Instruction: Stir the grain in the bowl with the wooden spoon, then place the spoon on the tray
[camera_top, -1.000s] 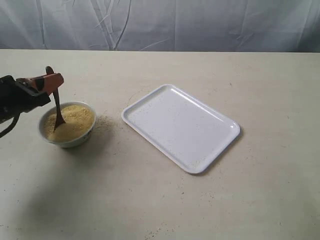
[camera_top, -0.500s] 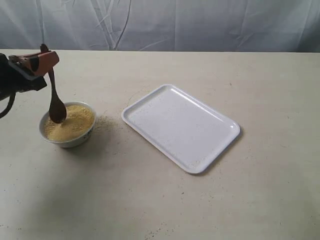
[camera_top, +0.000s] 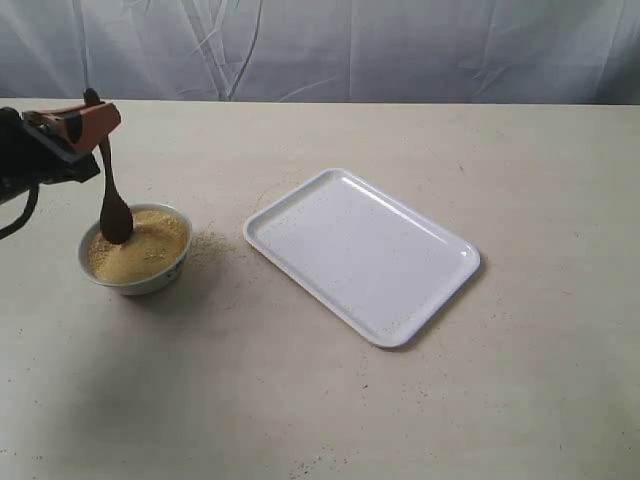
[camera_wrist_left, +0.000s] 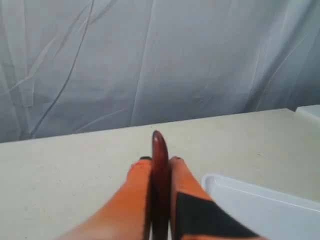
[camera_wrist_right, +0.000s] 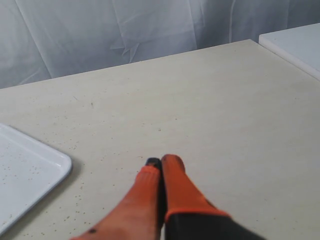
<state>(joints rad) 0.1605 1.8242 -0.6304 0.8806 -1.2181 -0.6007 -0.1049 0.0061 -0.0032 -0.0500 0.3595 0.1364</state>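
My left gripper (camera_top: 88, 122) is shut on the handle of the dark wooden spoon (camera_top: 110, 195), which hangs nearly upright with its scoop just over the grain (camera_top: 150, 245). The grain fills the small white bowl (camera_top: 150, 280) at the table's left. In the left wrist view the spoon's handle (camera_wrist_left: 160, 170) stands pinched between the orange fingers (camera_wrist_left: 137, 185) of the left gripper (camera_wrist_left: 160, 162). The white tray (camera_top: 330, 190) lies empty at the middle, with a corner (camera_wrist_left: 225, 185) visible in the left wrist view. My right gripper (camera_wrist_right: 161, 162) is shut on nothing, held well above the bare table to the right of the tray; it is out of the exterior view.
Spilled grain (camera_top: 212, 243) dusts the table between bowl and tray, and specks lie on the tray. A white cloth backdrop (camera_top: 320, 50) hangs behind the table. A white block (camera_wrist_right: 295, 45) sits at the table's edge in the right wrist view.
The left gripper has lifted the spoon out of the grain, about a second ago it was dug in. Over the last half second it barely shifted.
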